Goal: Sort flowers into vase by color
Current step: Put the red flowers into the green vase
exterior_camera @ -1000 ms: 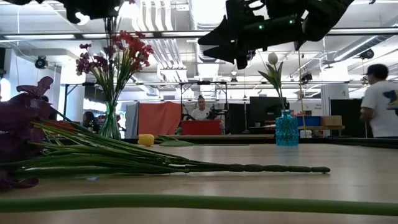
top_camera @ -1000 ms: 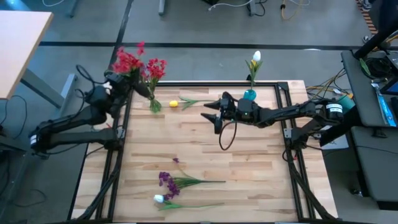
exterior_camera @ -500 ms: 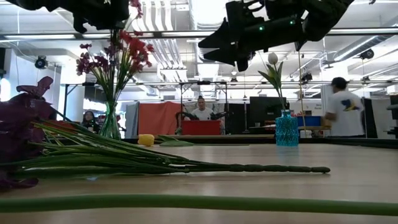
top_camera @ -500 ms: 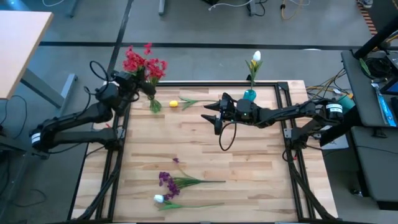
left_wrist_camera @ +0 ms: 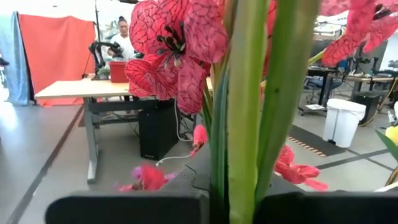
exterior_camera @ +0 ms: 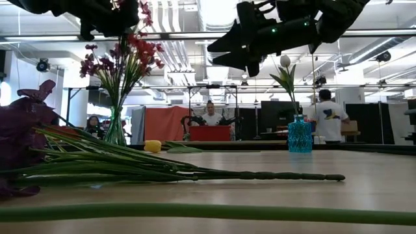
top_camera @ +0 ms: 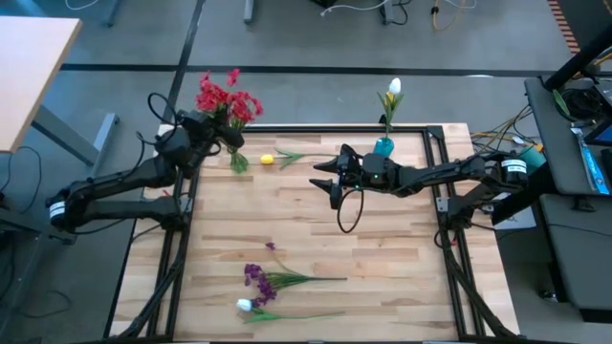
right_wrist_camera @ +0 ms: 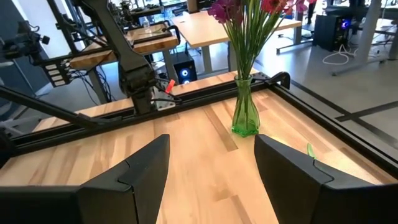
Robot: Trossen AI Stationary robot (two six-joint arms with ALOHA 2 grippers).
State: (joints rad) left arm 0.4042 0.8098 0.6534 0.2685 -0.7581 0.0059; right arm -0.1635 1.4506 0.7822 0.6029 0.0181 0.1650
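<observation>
My left gripper (top_camera: 198, 134) is at the table's far left corner, shut on red flowers (top_camera: 228, 96) just above the green glass vase (top_camera: 237, 161), which holds red and dark red clusters (exterior_camera: 120, 58). My right gripper (top_camera: 323, 177) hovers open over the table's middle, touching nothing; its wrist view shows the green vase (right_wrist_camera: 245, 112) ahead. A blue vase (top_camera: 383, 145) at the far edge holds a white and a yellow tulip (top_camera: 393, 92). A yellow flower (top_camera: 268, 160) lies by the green vase. Purple flowers (top_camera: 258, 277) and a white tulip (top_camera: 245, 306) lie near the near edge. My left gripper pinches the red flowers' green stems (left_wrist_camera: 249, 143) between its two fingers (left_wrist_camera: 124, 208), which lie across the stems. The stems stand roughly upright, with the red heads (left_wrist_camera: 174, 56) above the fingers. The lower ends are inside the green vase.
Black frame rails (top_camera: 177, 248) run along the table's left and right edges. The right arm's cable loop (top_camera: 349, 210) hangs over the table's middle. Bare wood lies between the middle and the near flowers. People (exterior_camera: 328, 117) stand in the room beyond the far edge.
My left gripper has moved toward the table's right and slightly toward the far edge, carrying the red flowers, whose heads now stand farther right over the green vase. A person in the room behind has walked leftward.
</observation>
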